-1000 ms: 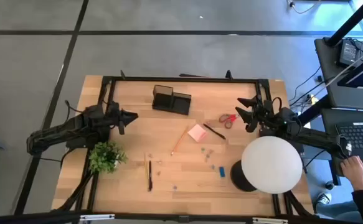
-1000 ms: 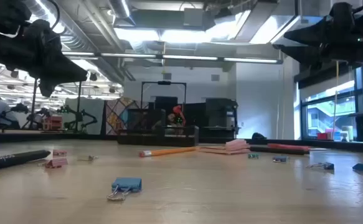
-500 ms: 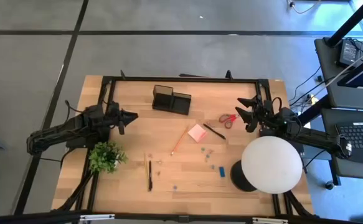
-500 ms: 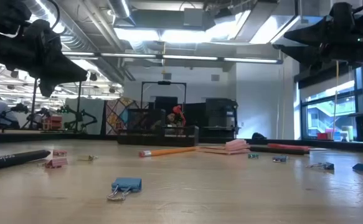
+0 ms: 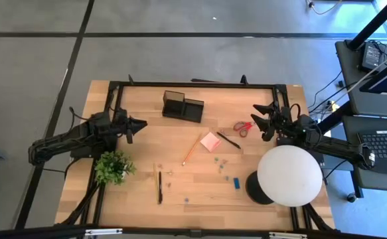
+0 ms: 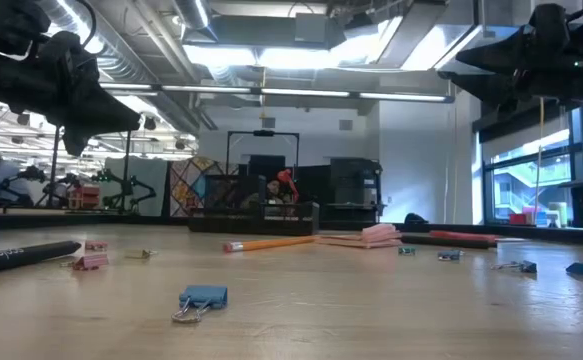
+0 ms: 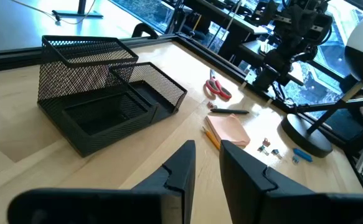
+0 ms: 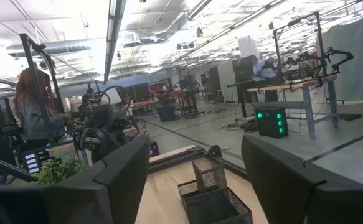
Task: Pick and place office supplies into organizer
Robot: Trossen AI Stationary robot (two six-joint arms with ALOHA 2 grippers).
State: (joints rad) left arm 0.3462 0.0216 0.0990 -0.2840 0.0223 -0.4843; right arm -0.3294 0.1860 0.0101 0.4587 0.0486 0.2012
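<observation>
The black mesh organizer point(image 5: 183, 106) stands at the far middle of the table, also in the left wrist view point(image 7: 103, 102). Red-handled scissors point(image 5: 242, 127), a pink sticky-note pad point(image 5: 210, 141), an orange pencil point(image 5: 191, 150), a black pen point(image 5: 229, 140), a second pen point(image 5: 159, 187), a blue block point(image 5: 236, 182) and small clips point(image 5: 220, 162) lie flat on the wood. My left gripper point(image 5: 140, 123) hovers at the table's left, its fingers point(image 7: 207, 155) a little apart with nothing between them. My right gripper point(image 5: 256, 118) hovers just right of the scissors, wide open and holding nothing point(image 8: 193, 180).
A green potted plant point(image 5: 113, 167) stands near the left arm. A white globe lamp point(image 5: 289, 175) on a round black base stands at the near right, under the right arm. A blue binder clip point(image 6: 201, 299) lies near the table's front edge.
</observation>
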